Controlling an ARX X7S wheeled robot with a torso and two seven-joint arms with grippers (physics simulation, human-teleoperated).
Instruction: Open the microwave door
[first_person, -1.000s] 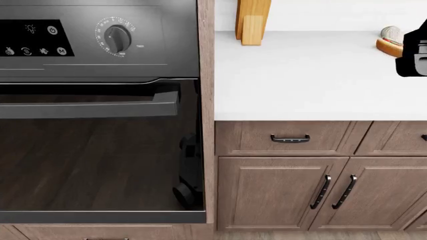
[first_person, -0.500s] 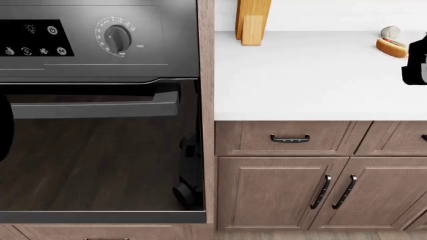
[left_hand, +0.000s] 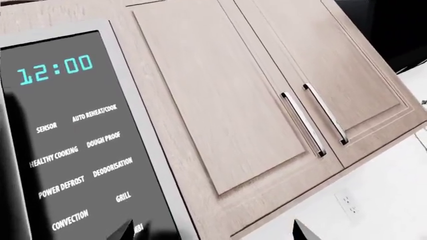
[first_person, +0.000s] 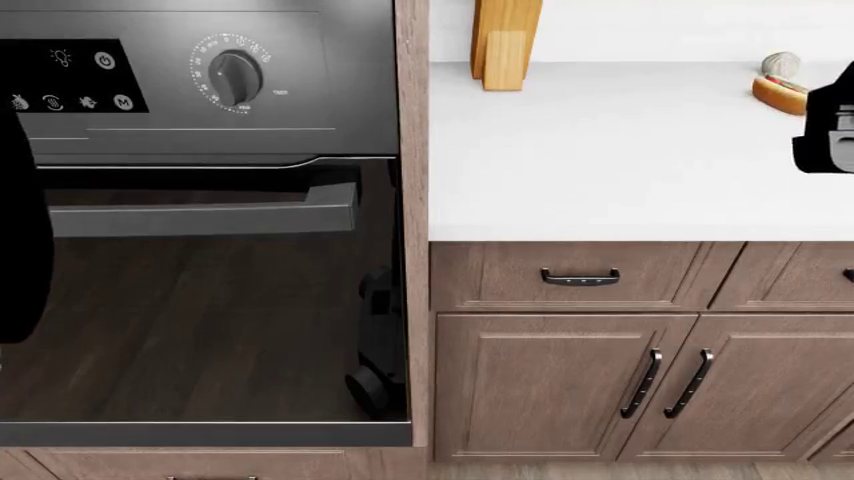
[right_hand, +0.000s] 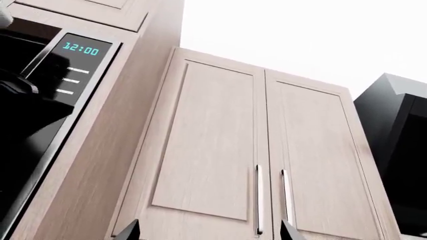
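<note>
The microwave's dark control panel (left_hand: 73, 145) with its cyan 12:00 clock fills one side of the left wrist view. My left gripper (left_hand: 213, 234) is open and empty, with one fingertip (left_hand: 123, 231) over the panel's corner and the other over the white wall. In the right wrist view the microwave (right_hand: 73, 55) sits high beside the cupboards, and a dark part of my left arm (right_hand: 27, 95) is in front of its glass door. My right gripper (right_hand: 210, 232) is open and empty, facing the cupboard doors. The head view does not reach the microwave.
A black wall oven (first_person: 200, 300) with a bar handle (first_person: 200, 215) is below. To its right is a white counter (first_person: 627, 160) with a wooden block (first_person: 505, 40) and a hot dog (first_person: 781, 92). Upper cupboards (left_hand: 220, 100) adjoin the microwave, and a black hood (right_hand: 400, 150) is beyond.
My left arm has come into the head view at its left edge and now covers more of the oven front. The right arm shifted slightly at the right edge.
</note>
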